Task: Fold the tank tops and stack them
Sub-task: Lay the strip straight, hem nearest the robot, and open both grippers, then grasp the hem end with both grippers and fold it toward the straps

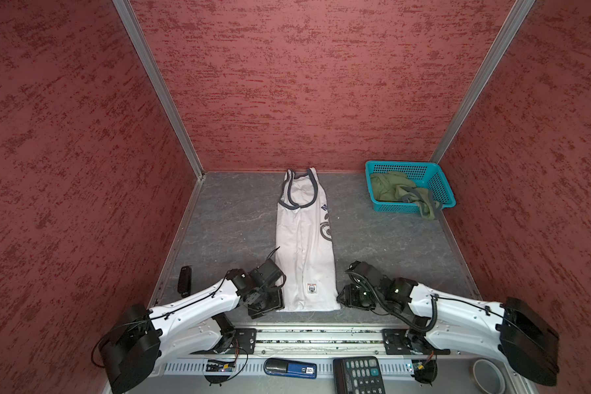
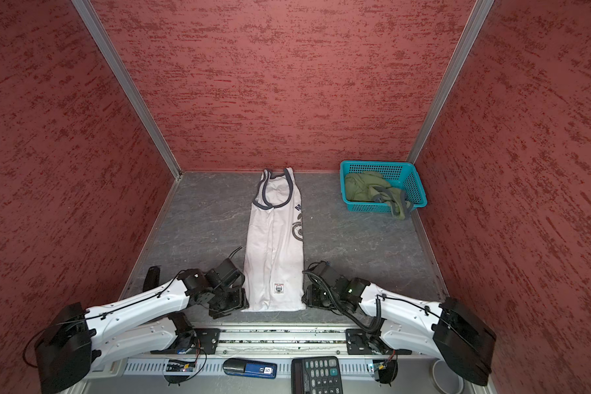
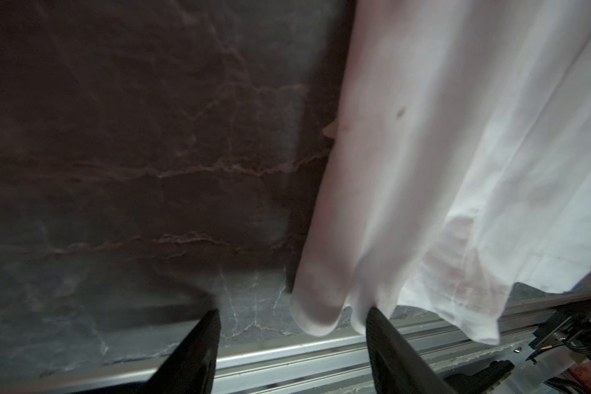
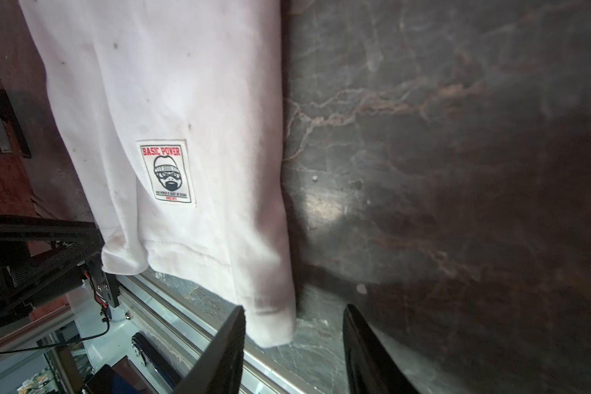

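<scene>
The white tank top (image 1: pixel 304 245) (image 2: pixel 275 245) lies flat on the grey table as a long narrow strip, straps toward the back wall. My left gripper (image 3: pixel 294 312) (image 1: pixel 268 305) is at its near left hem corner. Its jaws are open, with the rounded cloth corner (image 3: pixel 318 314) hanging between the fingers. My right gripper (image 4: pixel 294 308) (image 1: pixel 347 298) is at the near right hem corner, also open, and that corner (image 4: pixel 273 324) sits by one finger. The olive tank top (image 1: pixel 393 187) (image 2: pixel 365 187) lies crumpled in the teal basket (image 1: pixel 400 164), one strap over the rim.
The basket stands at the back right corner against the red walls. A metal rail (image 1: pixel 318 336) runs along the table's front edge, just on the near side of both grippers. A black object (image 1: pixel 184 281) lies at the left edge. A calculator (image 1: pixel 359 375) and a blue tool (image 1: pixel 289 368) sit below the rail.
</scene>
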